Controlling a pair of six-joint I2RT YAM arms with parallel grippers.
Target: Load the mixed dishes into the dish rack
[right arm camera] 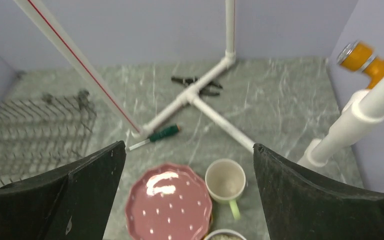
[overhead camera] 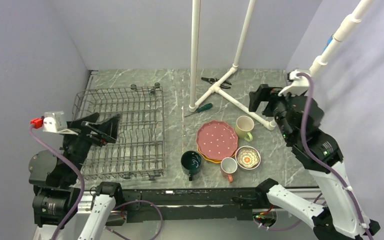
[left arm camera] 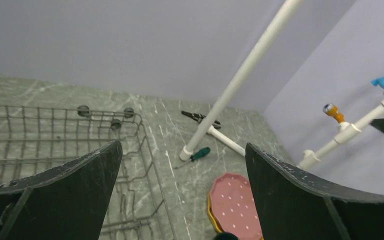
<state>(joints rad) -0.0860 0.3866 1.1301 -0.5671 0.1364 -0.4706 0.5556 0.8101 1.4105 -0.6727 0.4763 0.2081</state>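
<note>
**Both arms up, jaws wide, nothing racked yet**

Top view first. Closest in are the two arm bases. Above them the left gripper (overhead camera: 105, 126) hangs over the near-left part of the dish rack (overhead camera: 130, 102), fingers spread wide with nothing in them. The right gripper (overhead camera: 261, 100) is just as wide and bare, up beyond the dishes.

The dishes sit in a tight cluster right of the rack. The pink scalloped plate (overhead camera: 217, 139) lies on the yellow-orange plate (overhead camera: 206, 158), with the light green mug (overhead camera: 244, 127), dark green mug (overhead camera: 191, 163), salmon mug (overhead camera: 228, 167) and floral bowl (overhead camera: 248, 157) around them (the screwdriver (overhead camera: 200, 109) and pliers (overhead camera: 215, 81) aren't part of this).

Left wrist: rack wires on the left, pink plate low between the fingers.

Right wrist: pink plate and light green mug right below.

My guess is glazed ceramic, so stiff, slick and chippable. The plates lie flat, so I'd pinch the rim. I'd take the mugs by the wall at the lip.
</note>
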